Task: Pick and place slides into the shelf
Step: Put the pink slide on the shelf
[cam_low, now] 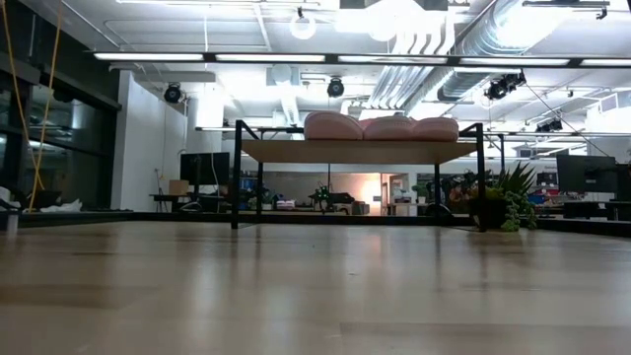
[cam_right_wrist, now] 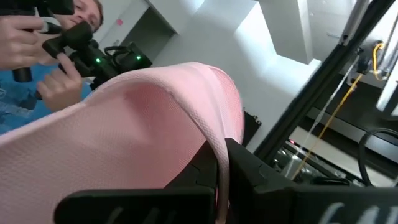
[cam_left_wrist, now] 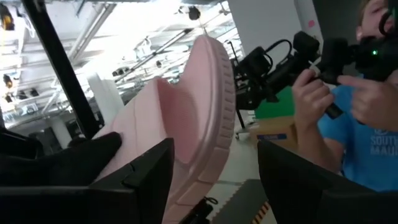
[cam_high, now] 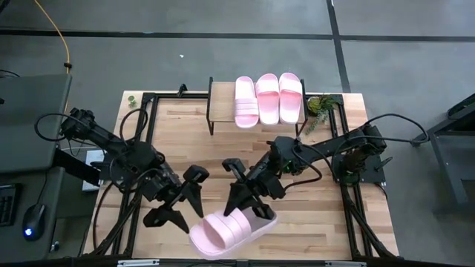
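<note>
Wooden table [cam_high: 312, 222], ribbed pink slide [cam_high: 230, 231]

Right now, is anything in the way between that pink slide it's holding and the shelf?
Nothing visible. The right gripper holds the fourth slide near the table's front; bare tabletop lies between it and the shelf, whose left end is free beside three slides.

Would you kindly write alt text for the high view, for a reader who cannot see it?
The right gripper, shut, holds a pale pink foam slide sandal near the table's front edge; the open left gripper waits beside it. Three matching sandals sit on a small wooden shelf.
</note>
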